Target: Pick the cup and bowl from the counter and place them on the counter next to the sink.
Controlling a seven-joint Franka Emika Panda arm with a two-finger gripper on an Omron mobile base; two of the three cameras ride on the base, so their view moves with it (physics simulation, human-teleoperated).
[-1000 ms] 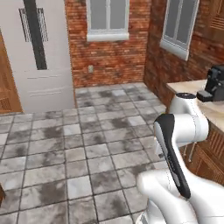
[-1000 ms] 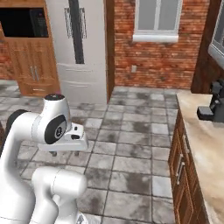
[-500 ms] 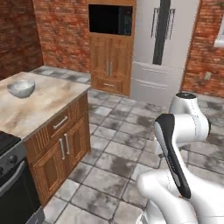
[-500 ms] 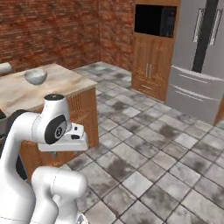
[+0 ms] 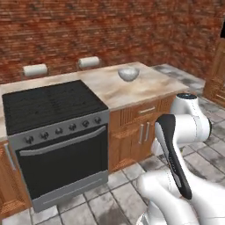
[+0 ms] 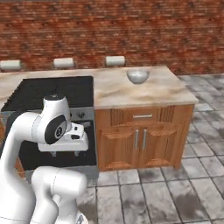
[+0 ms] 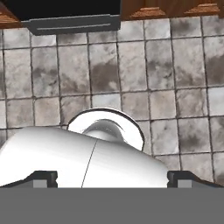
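Note:
The bowl [image 5: 128, 74] [image 6: 138, 76], pale grey and round, rests upright on the beige marbled counter [image 5: 151, 85] [image 6: 164, 92], toward its back edge. My gripper [image 6: 65, 152] hangs folded in close to my base, low in front of the stove, pointing down at the tiled floor and far from the bowl. In the hand view my gripper [image 7: 112, 178] is open, its two dark fingertips [image 7: 43, 177] wide apart with nothing between them. The cup and the sink are out of view.
A black stove [image 5: 52, 105] [image 6: 57, 89] stands left of the counter, with an oven door below. Paper towel rolls [image 5: 89, 62] [image 6: 115, 60] line the brick wall behind. Brown cabinets [image 6: 140, 142] sit under the counter. Grey tiled floor [image 6: 175, 192] lies in front.
The whole picture has swung round as the base moved: floor, fridge and oven cabinet gave way to the stove and counter. The arm keeps its folded pose, jaws still open.

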